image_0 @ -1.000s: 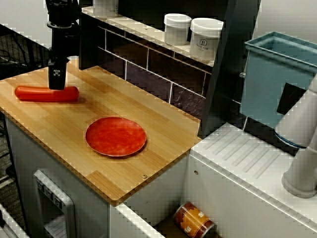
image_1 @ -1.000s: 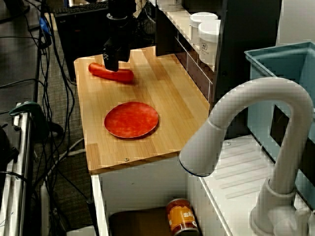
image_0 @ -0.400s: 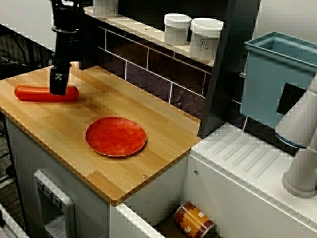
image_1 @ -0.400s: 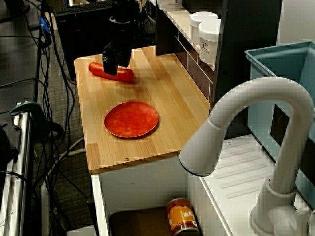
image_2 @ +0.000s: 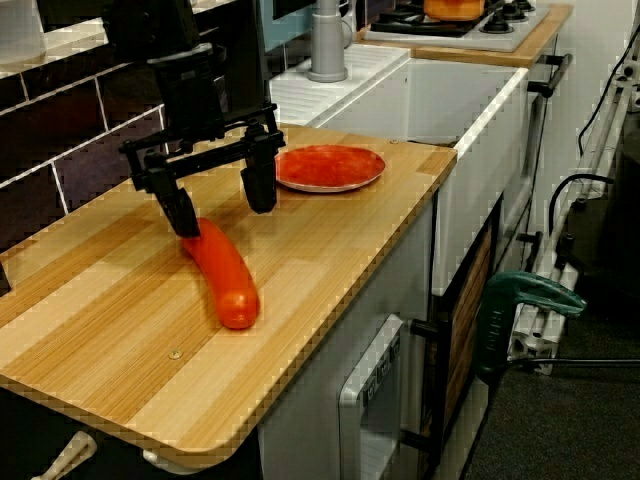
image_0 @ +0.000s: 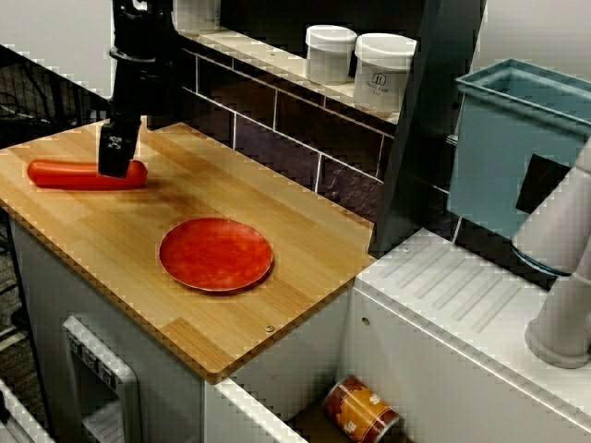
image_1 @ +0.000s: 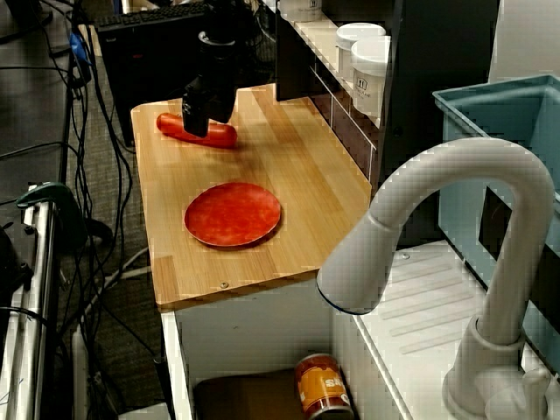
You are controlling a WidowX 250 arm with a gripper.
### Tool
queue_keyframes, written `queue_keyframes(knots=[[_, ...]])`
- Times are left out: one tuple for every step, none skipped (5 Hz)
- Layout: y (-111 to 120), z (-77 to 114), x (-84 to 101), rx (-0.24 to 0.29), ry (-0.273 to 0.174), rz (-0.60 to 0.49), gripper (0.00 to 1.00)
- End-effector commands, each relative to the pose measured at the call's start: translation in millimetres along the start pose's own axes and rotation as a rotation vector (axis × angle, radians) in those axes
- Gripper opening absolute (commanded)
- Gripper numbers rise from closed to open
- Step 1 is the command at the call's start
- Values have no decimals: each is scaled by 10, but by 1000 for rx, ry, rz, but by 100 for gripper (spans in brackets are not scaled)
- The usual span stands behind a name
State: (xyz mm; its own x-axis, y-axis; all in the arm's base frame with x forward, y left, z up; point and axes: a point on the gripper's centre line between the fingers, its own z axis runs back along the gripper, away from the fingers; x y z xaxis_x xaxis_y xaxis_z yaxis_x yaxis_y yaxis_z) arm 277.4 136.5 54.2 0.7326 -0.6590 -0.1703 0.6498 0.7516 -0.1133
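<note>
Sausage [image_0: 69, 174], red and long, is lying flat at the left end of the wooden surface [image_0: 305, 231]. Near its right end the end effector [image_2: 222, 212] is hanging with its jaws spread wide, gripping nothing. In the view from the surface's end, one finger [image_2: 178, 208] is standing right at the sausage and the other is standing apart over bare wood. Further right, well apart, a red plate [image_0: 215, 254] is sitting. Two white jars [image_0: 331, 53] are standing on the shelf [image_0: 268, 55] behind.
</note>
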Motion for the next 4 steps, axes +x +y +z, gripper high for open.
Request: queue_keyframes(knots=[[134,361,-305,72,-48,-36,100],[197,347,-495,65,-131,-31,100],[185,245,-526,61,-198,-4,100],[167,165,-514,37,-214,26,100]])
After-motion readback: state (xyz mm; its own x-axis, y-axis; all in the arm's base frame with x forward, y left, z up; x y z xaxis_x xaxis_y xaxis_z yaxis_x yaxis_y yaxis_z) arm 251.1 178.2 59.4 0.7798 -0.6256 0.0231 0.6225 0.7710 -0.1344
